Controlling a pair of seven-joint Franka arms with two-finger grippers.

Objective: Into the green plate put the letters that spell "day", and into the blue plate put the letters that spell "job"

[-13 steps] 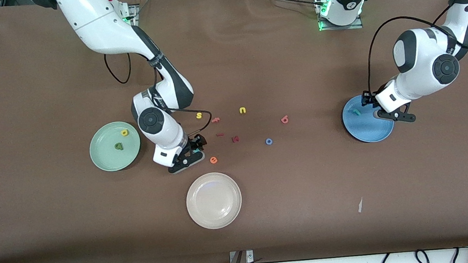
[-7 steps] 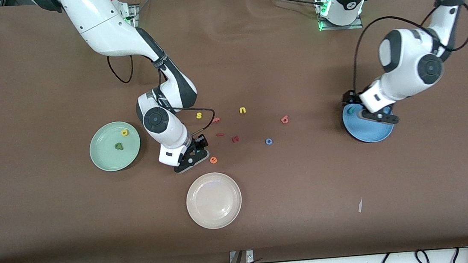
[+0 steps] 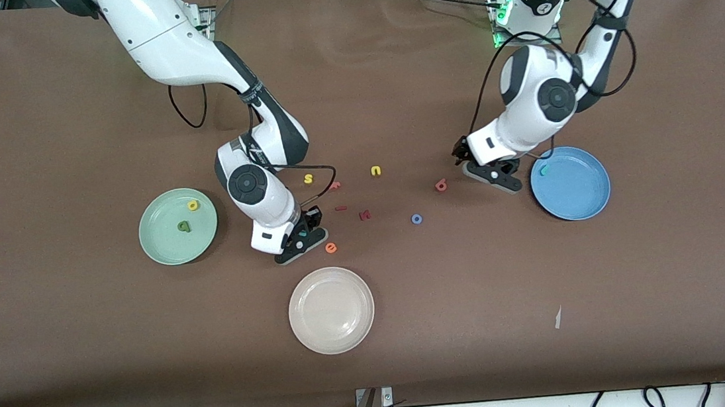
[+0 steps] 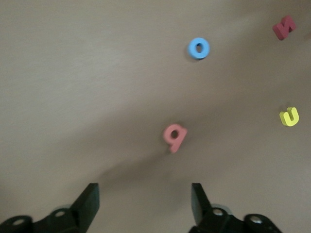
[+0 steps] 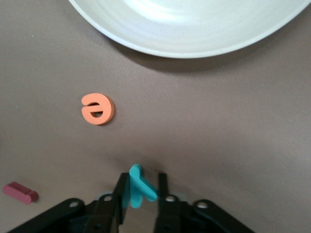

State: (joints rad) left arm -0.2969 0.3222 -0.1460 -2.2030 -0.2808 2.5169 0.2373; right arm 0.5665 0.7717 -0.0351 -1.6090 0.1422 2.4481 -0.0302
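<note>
Right hand (image 5: pixel 140 191) clamped on tiny teal foam "y" (image 5: pixel 138 190) by orange foam "e" (image 3: pixel 331 248). Left hand (image 4: pixel 144 201) open over brown tabletop (image 3: pixel 452 301) near salmon-pink foam "b" (image 4: pixel 174 137); round blue plate (image 3: pixel 578 199) beside.

Even overhead light, sharp wrist views

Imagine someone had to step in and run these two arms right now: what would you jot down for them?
Right tool: shut on the teal "y", low at the table beside the orange "e".
Left tool: open, empty, over the table beside the pink "b".
Done: yellow "a" and green "d" in the green plate; teal "j" in the blue plate.
Left: carry "y" to the green plate; move "b" and blue "o" to the blue plate.
</note>
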